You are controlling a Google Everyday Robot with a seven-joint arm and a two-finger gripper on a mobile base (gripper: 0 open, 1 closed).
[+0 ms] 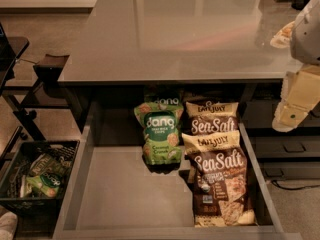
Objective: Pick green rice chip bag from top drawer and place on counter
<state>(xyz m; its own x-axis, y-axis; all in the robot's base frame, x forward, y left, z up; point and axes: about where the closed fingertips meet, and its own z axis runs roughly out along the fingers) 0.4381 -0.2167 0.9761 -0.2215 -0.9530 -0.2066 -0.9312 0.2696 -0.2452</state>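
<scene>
The green rice chip bag (161, 131) stands upright against the back of the open top drawer (120, 194), with "dang" lettering facing me. A second green bag (162, 100) shows partly behind it, under the counter edge. The counter (180, 29) is a glossy grey slab above the drawer. My gripper (291, 115) hangs at the right edge of the view, above the drawer's right wall and well to the right of the green bag. It holds nothing that I can see.
Two brown "Sea Salt" bags (217, 179) lie in the drawer right beside the green bag, one overlapping the other. A black basket (35, 176) with snack packs stands on the floor at left. Dark drawer fronts with handles (287, 146) are at right.
</scene>
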